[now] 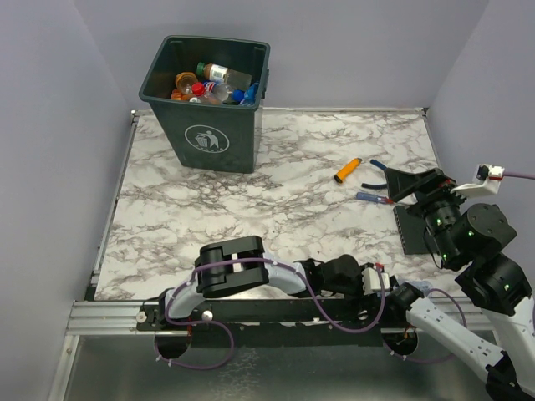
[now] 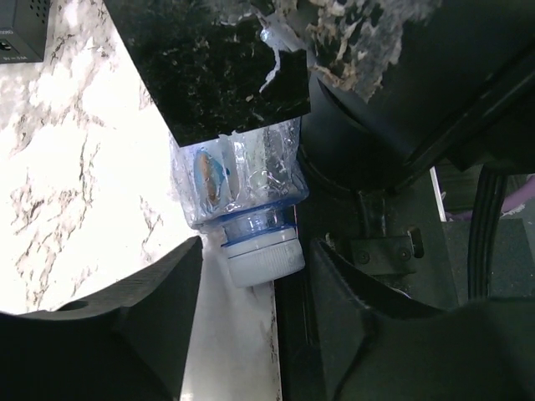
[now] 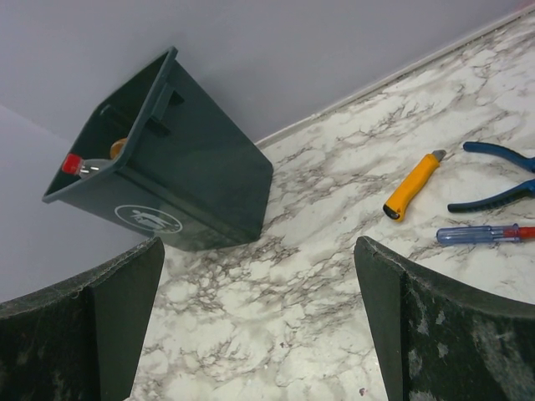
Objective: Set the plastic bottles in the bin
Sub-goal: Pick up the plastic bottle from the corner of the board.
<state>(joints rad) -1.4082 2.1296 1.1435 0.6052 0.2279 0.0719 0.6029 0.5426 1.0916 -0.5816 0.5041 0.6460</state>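
Observation:
A crumpled clear plastic bottle (image 2: 242, 180) with a blue label and a white cap (image 2: 263, 259) lies at the table's near edge, its body partly under a dark arm part. My left gripper (image 2: 259, 251) stands open around the cap, with a gap showing on each side. In the top view that gripper (image 1: 389, 288) is low by the right arm's base, and the bottle is hidden there. The dark green bin (image 1: 205, 134) (image 3: 192, 175) stands at the far left with several bottles (image 1: 213, 83) inside. My right gripper (image 1: 403, 188) (image 3: 259, 251) hangs open and empty above the marble.
An orange cylinder (image 1: 348, 170) (image 3: 411, 185), blue-handled pliers (image 1: 380, 167) (image 3: 497, 175) and a screwdriver (image 1: 372, 198) (image 3: 481, 235) lie right of centre. A black pad (image 1: 414, 230) sits under the right arm. Purple walls enclose the table.

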